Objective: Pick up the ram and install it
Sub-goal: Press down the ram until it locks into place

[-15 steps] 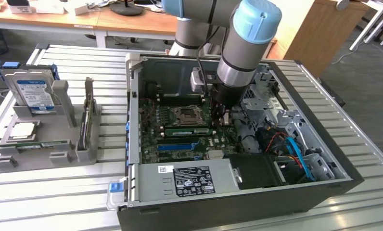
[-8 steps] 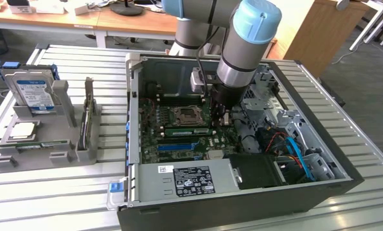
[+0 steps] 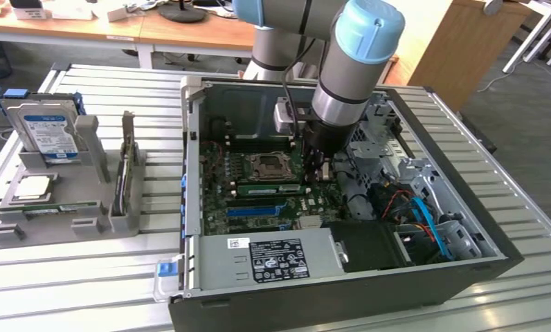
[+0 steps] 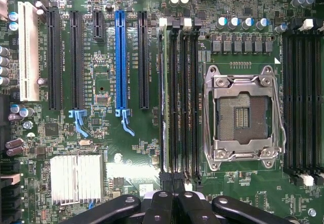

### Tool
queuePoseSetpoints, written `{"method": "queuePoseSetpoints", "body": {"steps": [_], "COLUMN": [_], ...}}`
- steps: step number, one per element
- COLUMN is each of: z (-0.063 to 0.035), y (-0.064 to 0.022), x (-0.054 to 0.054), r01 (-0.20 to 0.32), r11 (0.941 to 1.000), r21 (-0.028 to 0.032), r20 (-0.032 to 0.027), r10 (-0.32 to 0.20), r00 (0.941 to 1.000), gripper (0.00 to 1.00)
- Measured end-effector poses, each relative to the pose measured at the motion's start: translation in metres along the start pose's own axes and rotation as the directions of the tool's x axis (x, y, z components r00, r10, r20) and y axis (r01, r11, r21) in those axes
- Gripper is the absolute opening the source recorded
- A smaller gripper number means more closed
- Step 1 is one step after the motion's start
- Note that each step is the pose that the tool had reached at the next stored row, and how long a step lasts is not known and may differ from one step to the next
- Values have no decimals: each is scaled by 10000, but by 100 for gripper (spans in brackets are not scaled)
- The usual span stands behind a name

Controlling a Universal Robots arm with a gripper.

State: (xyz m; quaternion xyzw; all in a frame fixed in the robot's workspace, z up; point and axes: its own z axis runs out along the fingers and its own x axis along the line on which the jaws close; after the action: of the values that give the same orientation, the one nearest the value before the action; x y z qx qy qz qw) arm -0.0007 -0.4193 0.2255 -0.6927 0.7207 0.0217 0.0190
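Item 1. Gripper: black jointed fingers, pressed together with no gap between the tips. Nothing is visibly clamped between them. It hangs from the grey and pale-blue arm, down inside the open case and low over the motherboard.

Item 2. Ram: long, thin green circuit-board stick, standing on edge in a black memory slot. It is one of a bank of four parallel slots, and it sits in the one farthest from the processor socket. The near end of the bank lies just below the fingertips. Whether the fingers touch the stick cannot be told. In the exterior view the stick is a green strip just beside the gripper.

Item 3. Processor socket: square silver metal frame, open and empty, just beyond the slot bank from the ram.

Item 4. Expansion slots: one blue, several black, one white, on the ram's other side.

Item 5. Ribbed silver heatsink, near the gripper on the expansion-slot side.

Item 6. Black tower computer case, lying on its side and open, enclosing the tool.

Item 7. Grey plastic parts holder, well apart from the gripper and outside the case. It carries a blue-labelled silver hard drive and a square silver processor chip.

Item 8. Slatted metal table, under everything.
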Motion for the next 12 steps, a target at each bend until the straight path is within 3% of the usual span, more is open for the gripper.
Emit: {"method": "queuePoseSetpoints", "body": {"steps": [12], "z": [15], "y": [0], "x": [1], "r01": [1], "r11": [10000], "r21": [0], "r20": [0], "r10": [-1], "r00": [10000], "gripper": [11]}}
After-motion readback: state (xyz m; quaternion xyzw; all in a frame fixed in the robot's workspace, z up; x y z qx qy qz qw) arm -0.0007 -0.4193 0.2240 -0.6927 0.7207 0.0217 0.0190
